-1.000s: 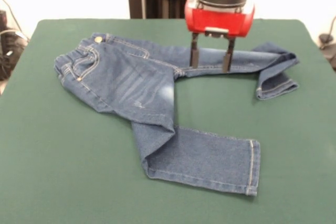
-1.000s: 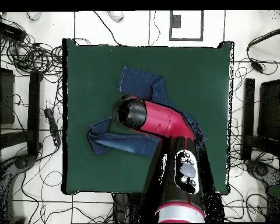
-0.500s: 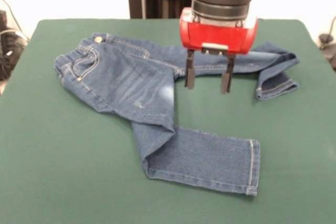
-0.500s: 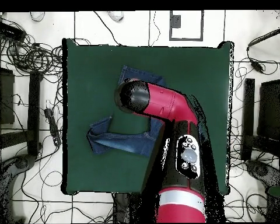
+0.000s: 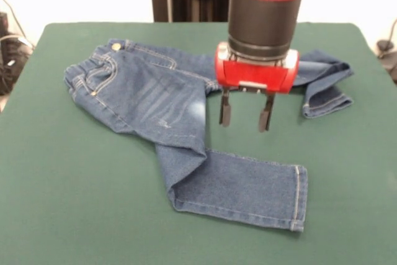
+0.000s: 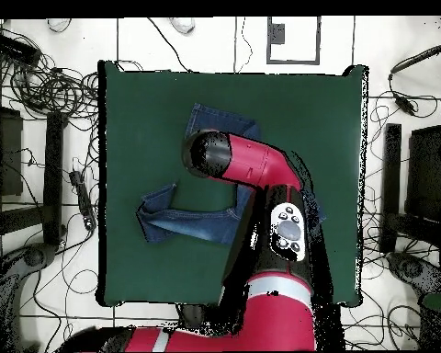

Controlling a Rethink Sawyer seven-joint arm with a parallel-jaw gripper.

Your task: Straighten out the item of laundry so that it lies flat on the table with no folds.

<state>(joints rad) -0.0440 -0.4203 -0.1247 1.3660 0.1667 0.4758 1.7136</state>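
**Q:** Where was your gripper at that moment, and was it holding anything?

**A:** My gripper (image 5: 245, 116) hung over bare green table (image 5: 74, 203) in the notch between the 2 legs of the jeans (image 5: 155, 100). The fingers (image 5: 224, 113) were spread apart and empty, pointing straight down. In the front view I judged the tips to be above the felt, not touching it, though I could not be sure of the gap.

**Q:** And how did the jeans lie from there?

**A:** They wrapped round me on 3 sides. In the front view the waistband (image 5: 93, 69) sat well off to the picture's left, the crotch just beside my left-hand fingertip. 1 leg ran behind me toward the picture's right, its long axis roughly across the table, and ended in a cuff doubled back on itself (image 5: 325, 94). The other leg (image 5: 239, 187) lay in front of me, bent at the knee with a fold (image 5: 186, 153), its cuff pointing right. The overhead view confirmed little: my arm (image 6: 252, 175) covered most of the denim (image 6: 183, 219).

**Q:** Which part did the next move turn on?

**A:** As I judged it, the front leg, near its cuff. The knee fold was the nearer one to reach, so a pull outward along that leg's own axis would open it. The doubled cuff lay behind me to the right, a second candidate. Neither fold was yet undone.
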